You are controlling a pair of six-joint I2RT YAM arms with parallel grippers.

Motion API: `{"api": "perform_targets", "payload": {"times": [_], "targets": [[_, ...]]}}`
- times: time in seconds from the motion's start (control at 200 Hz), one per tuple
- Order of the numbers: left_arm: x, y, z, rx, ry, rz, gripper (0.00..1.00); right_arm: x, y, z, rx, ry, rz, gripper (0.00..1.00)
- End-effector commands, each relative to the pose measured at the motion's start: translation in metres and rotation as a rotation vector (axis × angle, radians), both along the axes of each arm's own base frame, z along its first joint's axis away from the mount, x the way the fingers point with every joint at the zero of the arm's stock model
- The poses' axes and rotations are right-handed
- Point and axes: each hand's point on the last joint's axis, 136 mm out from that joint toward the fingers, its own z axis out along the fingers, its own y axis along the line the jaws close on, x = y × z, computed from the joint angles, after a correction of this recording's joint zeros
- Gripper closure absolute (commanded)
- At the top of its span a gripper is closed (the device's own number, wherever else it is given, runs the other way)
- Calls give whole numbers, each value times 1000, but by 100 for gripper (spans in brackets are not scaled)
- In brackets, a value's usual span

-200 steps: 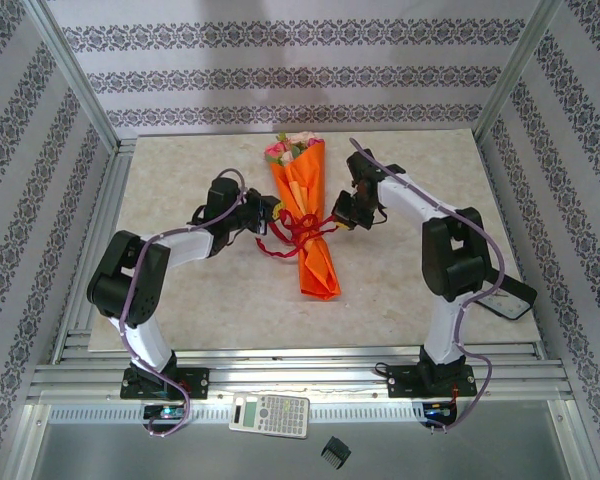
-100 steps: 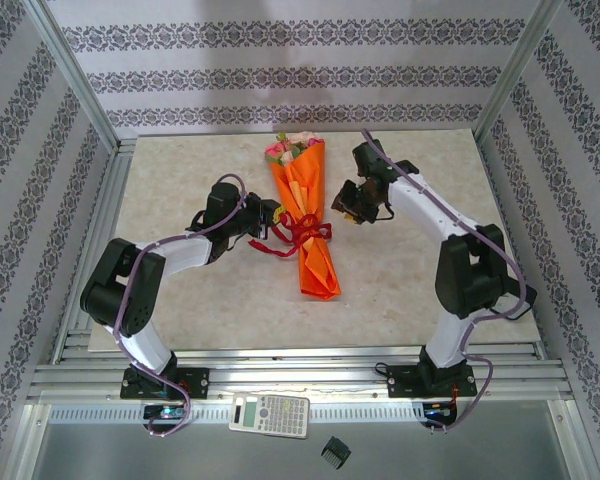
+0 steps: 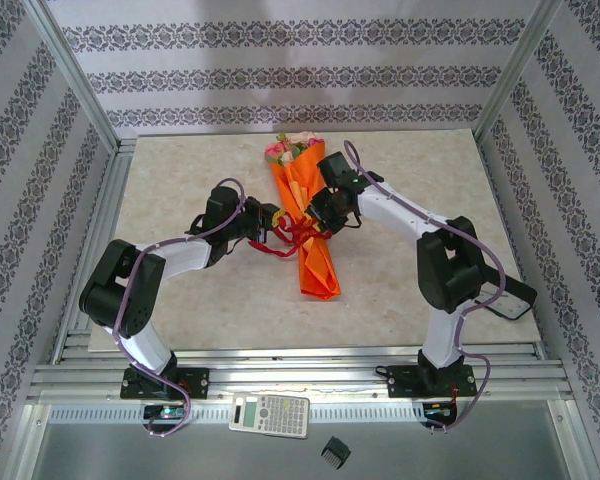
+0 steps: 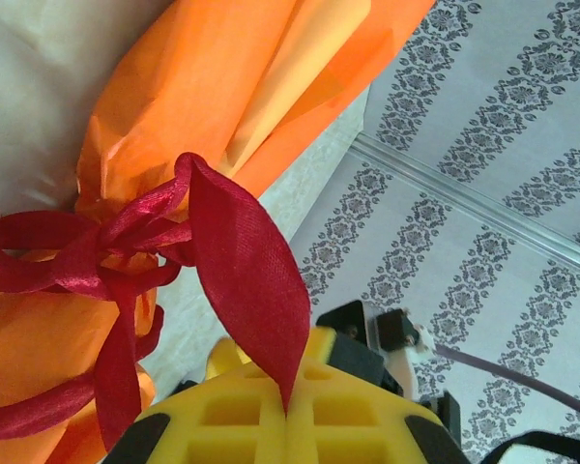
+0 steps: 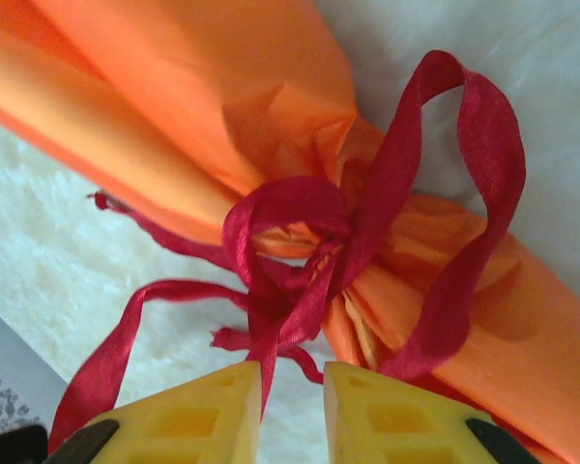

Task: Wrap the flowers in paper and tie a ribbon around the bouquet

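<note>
One red ribbon (image 5: 282, 211) around orange bouquet (image 5: 193, 87), tail in closed left gripper (image 4: 288, 411); right gripper (image 5: 292, 382) ajar.

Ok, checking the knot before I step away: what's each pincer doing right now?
Left pincer: closed, pinching a ribbon tail.
Right pincer: slightly open, a ribbon strand running into the gap.

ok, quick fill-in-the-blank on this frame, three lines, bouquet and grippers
1. The paper wrapped around the flowers is ___.
2. The ribbon tied round it is dark ___.
3. The left gripper is shut on an end of the ___.
Missing words: orange; red; ribbon.
</note>
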Motion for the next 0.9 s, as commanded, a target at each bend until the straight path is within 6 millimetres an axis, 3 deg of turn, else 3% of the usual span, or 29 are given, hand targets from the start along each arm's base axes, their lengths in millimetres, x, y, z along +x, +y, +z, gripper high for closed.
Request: {"api": "perform_targets", "payload": {"times": [0.0, 0.24, 0.5, 0.899], "targets": [[-3, -5, 17, -27, -51, -2, 100, 10, 2, -3, 8, 28, -101, 76], [-7, -4, 12, -28, -37, 0, 100, 26, 8, -10, 22, 26, -114, 69], [-12, 0, 9, -19, -32, 9, 100, 19, 15, -18, 33, 67, -143, 51], [-15, 1, 13, -15, -38, 3, 100, 18, 8, -38, 6, 116, -192, 53]]}}
